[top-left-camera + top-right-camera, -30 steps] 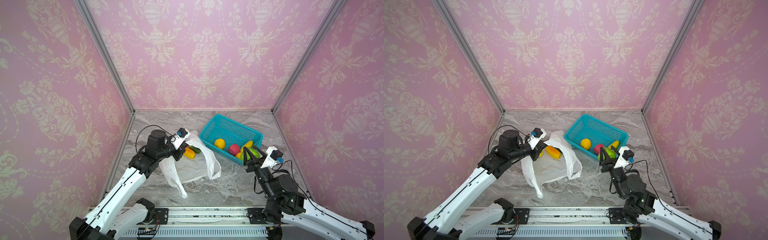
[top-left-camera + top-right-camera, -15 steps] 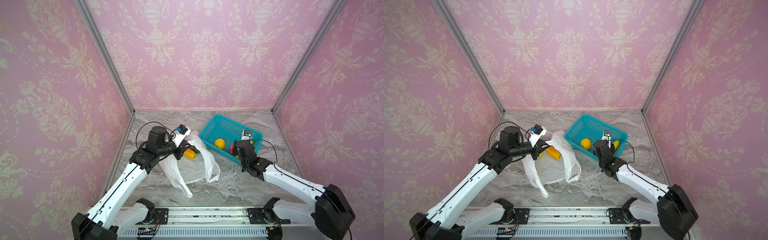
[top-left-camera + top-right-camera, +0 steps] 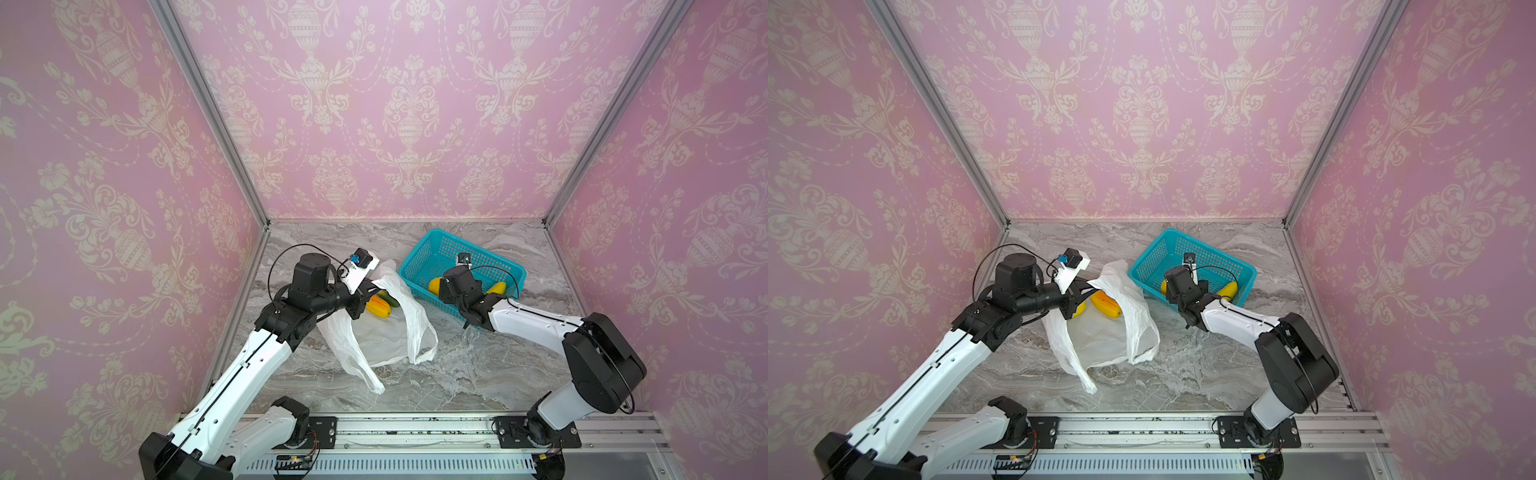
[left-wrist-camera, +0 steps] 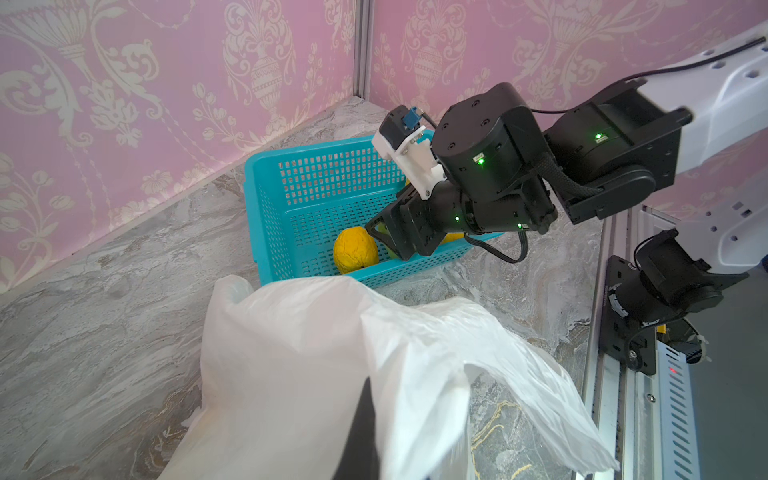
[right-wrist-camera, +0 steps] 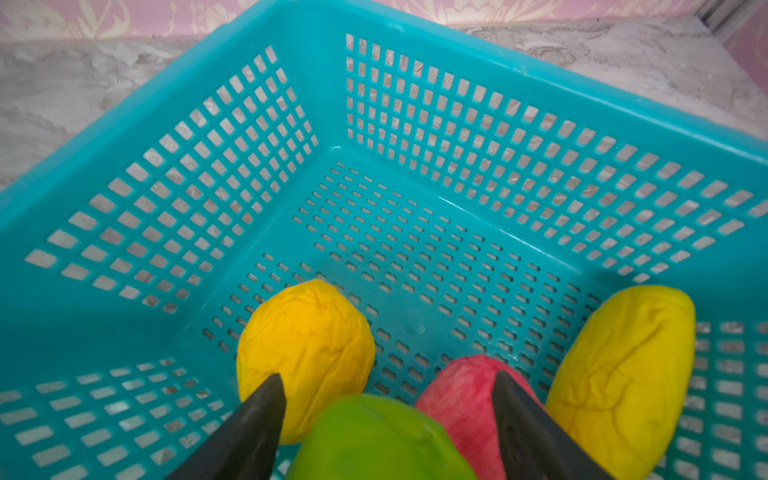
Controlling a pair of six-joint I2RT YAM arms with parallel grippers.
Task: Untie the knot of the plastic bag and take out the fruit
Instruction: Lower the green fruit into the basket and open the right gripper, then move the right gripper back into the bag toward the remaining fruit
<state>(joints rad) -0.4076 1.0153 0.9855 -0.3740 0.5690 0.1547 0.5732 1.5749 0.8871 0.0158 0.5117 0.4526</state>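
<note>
basket (image 5: 324, 25) teal mesh | plastic bag (image 3: 374, 336) white | wall (image 3: 407, 104) pink damask

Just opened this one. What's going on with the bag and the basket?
The left gripper is shut on the rim of the thin translucent white plastic bag and holds its mouth up. The handles hang loose, with no knot. The right gripper is open inside the teal mesh basket, its fingers either side of a green fruit. Beside that fruit lie a round yellow-orange fruit, a pink-red fruit and a long yellow fruit. A long orange-yellow fruit and a dark green piece lie at the bag's mouth, not yet taken out.
</note>
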